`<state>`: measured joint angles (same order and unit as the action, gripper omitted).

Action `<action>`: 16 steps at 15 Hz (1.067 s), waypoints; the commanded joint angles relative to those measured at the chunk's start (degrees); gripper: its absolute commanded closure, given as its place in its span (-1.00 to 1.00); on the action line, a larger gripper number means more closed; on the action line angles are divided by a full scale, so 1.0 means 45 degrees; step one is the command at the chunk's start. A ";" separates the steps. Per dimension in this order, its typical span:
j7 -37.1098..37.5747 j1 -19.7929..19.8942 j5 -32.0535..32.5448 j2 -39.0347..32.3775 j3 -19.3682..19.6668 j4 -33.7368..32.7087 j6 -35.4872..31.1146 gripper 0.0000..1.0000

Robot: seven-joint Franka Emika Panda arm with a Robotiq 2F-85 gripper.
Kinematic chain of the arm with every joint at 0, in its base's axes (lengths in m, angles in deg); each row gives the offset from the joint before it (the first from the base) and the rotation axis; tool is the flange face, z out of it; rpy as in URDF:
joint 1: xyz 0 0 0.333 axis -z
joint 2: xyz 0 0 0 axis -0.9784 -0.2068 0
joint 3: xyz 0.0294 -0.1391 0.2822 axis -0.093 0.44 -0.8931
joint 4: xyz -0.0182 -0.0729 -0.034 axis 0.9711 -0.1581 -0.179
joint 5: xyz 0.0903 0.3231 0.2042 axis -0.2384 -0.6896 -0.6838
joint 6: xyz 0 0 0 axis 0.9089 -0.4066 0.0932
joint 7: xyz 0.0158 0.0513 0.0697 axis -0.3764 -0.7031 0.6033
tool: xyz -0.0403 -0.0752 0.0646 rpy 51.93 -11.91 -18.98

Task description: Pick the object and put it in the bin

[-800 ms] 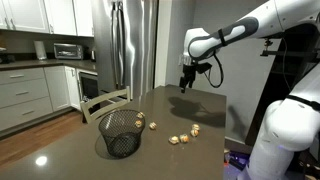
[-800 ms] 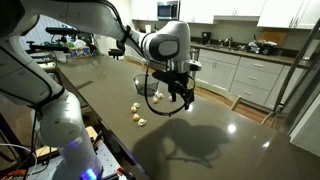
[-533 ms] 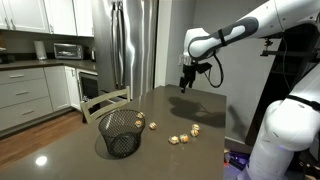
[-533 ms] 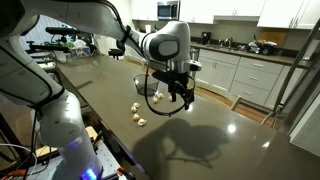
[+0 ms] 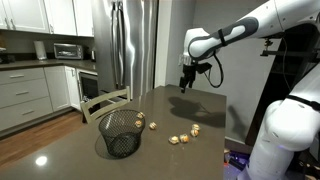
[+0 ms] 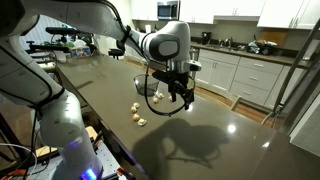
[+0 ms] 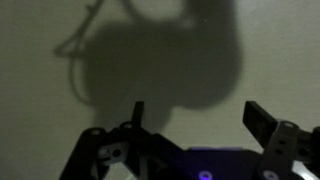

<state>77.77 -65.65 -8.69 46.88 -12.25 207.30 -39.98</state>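
Several small tan lumps lie on the dark table beside the bin: one object (image 5: 195, 128) to the right, others (image 5: 176, 139) near it, and they also show in an exterior view (image 6: 137, 116). The black wire-mesh bin (image 5: 119, 131) stands on the table, and its rim peeks out behind the arm in an exterior view (image 6: 146, 83). My gripper (image 5: 185, 87) hangs above the far part of the table, well away from the lumps, and also shows in an exterior view (image 6: 181, 97). In the wrist view its fingers (image 7: 195, 120) are spread open over bare table with nothing between them.
The table's edge (image 5: 226, 120) runs close to the right of the lumps. A stainless fridge (image 5: 132, 45) and kitchen cabinets (image 5: 25, 95) stand beyond the table. A white robot body (image 5: 285, 130) fills the right foreground.
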 commanded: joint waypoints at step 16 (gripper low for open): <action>-0.4654 -0.2655 -0.2319 -0.0378 -0.0480 0.0702 0.1048 -1.00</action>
<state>60.91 -76.61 -17.16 45.05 -13.78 209.46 -34.07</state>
